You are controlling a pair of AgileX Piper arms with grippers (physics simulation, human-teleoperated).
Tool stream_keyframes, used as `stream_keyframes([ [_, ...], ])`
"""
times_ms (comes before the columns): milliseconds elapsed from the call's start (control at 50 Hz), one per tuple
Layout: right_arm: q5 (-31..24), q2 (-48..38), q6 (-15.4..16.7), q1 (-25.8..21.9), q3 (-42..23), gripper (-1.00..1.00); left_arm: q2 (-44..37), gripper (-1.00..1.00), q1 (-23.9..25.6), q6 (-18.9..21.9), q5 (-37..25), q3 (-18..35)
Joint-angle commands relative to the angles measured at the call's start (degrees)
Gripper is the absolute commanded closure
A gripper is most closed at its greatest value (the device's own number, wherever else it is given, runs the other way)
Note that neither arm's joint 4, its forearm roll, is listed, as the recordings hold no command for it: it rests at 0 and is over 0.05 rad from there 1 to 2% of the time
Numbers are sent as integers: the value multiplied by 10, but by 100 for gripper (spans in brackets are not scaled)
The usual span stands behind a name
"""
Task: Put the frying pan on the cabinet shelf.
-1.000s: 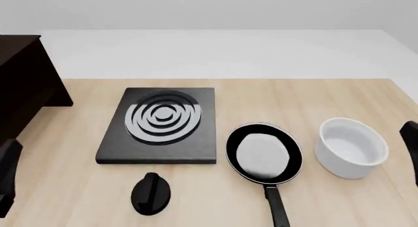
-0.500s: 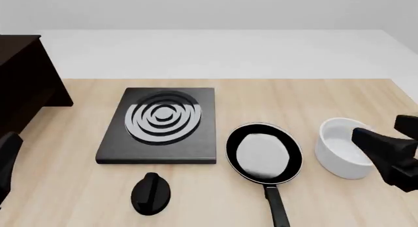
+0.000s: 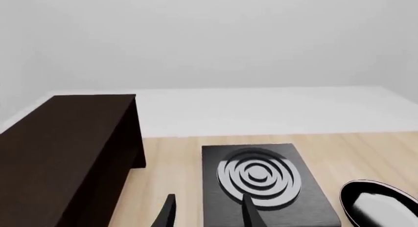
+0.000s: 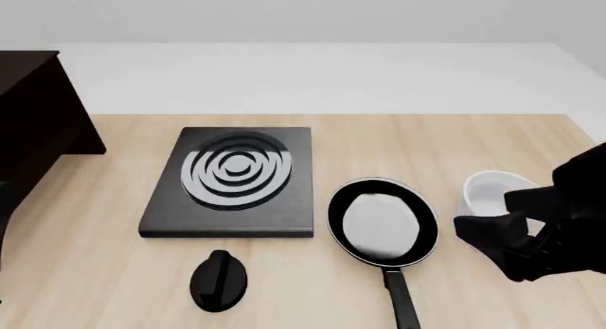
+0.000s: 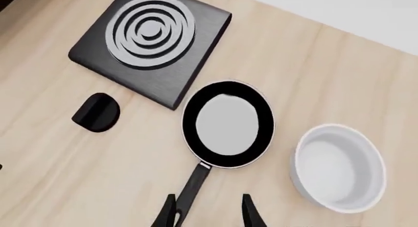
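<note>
Round black frying pan with pale grey inner face [image 4: 382, 221] sits on the light wooden counter [image 4: 113, 286], right of the black square stove plate [image 4: 232, 181], handle [image 5: 189, 188] pointing near; dark brown cabinet shelf [image 3: 62, 124] far left, well apart. Right gripper [image 5: 205, 212] hovers above the handle, jaws apart, empty; left gripper [image 3: 205, 215] jaws apart, idle. Risks, as I judge: a grasp far out on the long handle lets the pan tilt or twist; the arm could clip the white round bowl [image 4: 492, 201] just beside it.
</note>
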State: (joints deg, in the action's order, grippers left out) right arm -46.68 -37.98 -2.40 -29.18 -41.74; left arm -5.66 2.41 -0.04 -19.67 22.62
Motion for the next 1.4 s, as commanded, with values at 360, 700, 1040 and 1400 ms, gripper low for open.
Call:
stream_keyframes([
  [360, 119, -118, -55, -72, 95, -100, 2, -100, 3, -8, 2, -6],
  [700, 177, -165, -100, -96, 141, -100, 0, -100, 8, -7, 14, -23],
  [1040, 236, -171, -120, -100, 231, -100, -1, -100, 8, -6, 6, -17],
  [1400, 284, -215, -133, -101, 249, -100, -5, -100, 11, -2, 9, -18],
])
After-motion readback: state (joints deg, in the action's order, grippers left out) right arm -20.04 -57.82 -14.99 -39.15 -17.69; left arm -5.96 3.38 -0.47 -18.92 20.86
